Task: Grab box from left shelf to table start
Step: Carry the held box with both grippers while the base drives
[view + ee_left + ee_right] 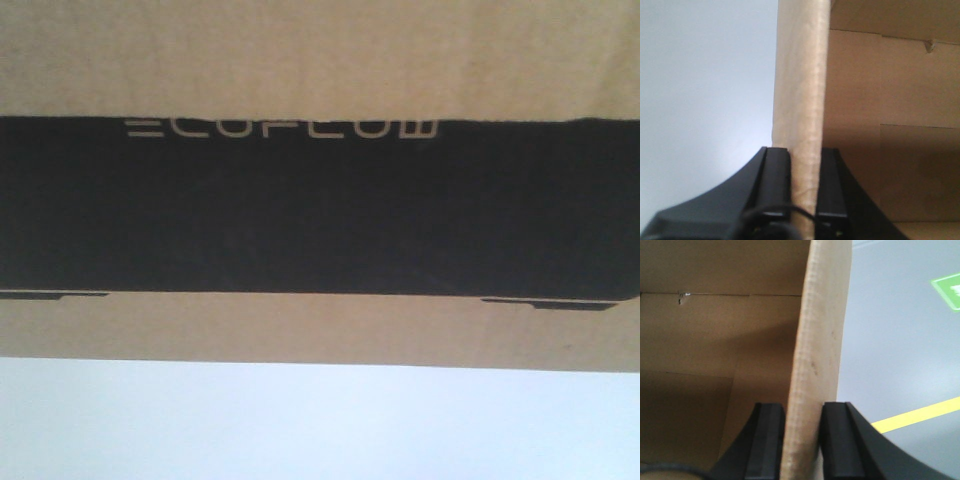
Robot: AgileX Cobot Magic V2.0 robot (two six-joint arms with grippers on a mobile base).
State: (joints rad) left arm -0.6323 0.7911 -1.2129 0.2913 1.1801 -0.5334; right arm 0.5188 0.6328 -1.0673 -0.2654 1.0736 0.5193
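Observation:
The brown cardboard box [320, 50] fills the upper front view, with its black "ECOFLOW" panel [320, 210] facing me. A plain pale surface, the floor [320, 425], lies under its lower edge. In the left wrist view, my left gripper [804, 152] is shut on the box's upright cardboard wall [802, 75], one black finger [777, 185] on each side. In the right wrist view, my right gripper [802, 407] is shut on the opposite cardboard wall [822, 315]. The box's inside [715, 340] shows beside it. The left shelf is out of view.
Grey floor [900, 350] with a yellow line [920, 415] and a green marking [947, 290] lies beyond the box's right wall. A pale grey surface [705, 100] lies beyond its left wall.

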